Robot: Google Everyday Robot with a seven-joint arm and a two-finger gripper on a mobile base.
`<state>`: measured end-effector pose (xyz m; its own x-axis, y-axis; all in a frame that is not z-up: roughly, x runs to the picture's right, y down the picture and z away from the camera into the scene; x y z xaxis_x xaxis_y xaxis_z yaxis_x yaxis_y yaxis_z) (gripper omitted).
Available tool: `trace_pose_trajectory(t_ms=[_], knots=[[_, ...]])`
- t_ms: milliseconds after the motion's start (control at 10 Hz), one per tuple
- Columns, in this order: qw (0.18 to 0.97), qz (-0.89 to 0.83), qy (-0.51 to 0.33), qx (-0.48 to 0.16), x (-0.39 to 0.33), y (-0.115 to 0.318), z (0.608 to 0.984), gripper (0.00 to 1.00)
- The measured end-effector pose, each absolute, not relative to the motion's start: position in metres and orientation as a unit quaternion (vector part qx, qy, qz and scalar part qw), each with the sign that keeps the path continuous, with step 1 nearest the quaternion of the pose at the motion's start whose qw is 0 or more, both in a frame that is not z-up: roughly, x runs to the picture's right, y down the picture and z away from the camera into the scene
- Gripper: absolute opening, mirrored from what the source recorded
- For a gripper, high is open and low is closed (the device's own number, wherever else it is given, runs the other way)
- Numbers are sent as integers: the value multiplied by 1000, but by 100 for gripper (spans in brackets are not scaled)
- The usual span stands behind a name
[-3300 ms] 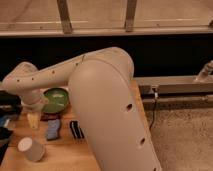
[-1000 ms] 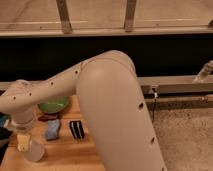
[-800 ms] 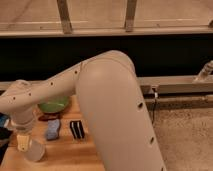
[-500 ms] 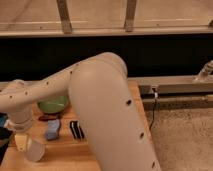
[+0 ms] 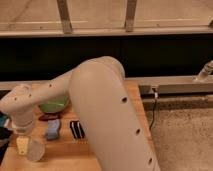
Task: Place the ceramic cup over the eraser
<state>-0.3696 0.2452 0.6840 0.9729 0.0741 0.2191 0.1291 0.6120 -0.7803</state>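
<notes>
The ceramic cup (image 5: 36,150) stands off-white and upside down near the front left corner of the wooden table (image 5: 70,155). My gripper (image 5: 28,147) hangs at the end of the white arm, down at the cup, and it is open. One pale yellow finger (image 5: 22,145) shows just left of the cup; the other is hidden. The eraser (image 5: 76,129), a small black block with pale stripes, lies on the table to the right of the cup, apart from it.
A blue-grey pad (image 5: 52,128) lies between the cup and the eraser. A green dish (image 5: 54,105) sits behind it, with a dark red item (image 5: 50,117) at its front. My bulky upper arm (image 5: 110,115) covers the table's right half. A cable (image 5: 152,107) hangs at the table's right edge.
The arm has swung left and lowered, bringing the gripper down beside the cup. The cup, eraser, pad and dish have not moved.
</notes>
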Motion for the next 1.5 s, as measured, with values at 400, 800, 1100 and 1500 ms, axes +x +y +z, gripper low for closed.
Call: trace_pose_trajectory(t_ms=[400,800,1100,1500], knots=[[888,-16,-124,-443,-373,260,676,80],[882,-25,-131,-452,-385,274,677,80],[881,-24,-116,-458,-382,284,685,76],[886,-17,-98,-454,-370,290,686,37]])
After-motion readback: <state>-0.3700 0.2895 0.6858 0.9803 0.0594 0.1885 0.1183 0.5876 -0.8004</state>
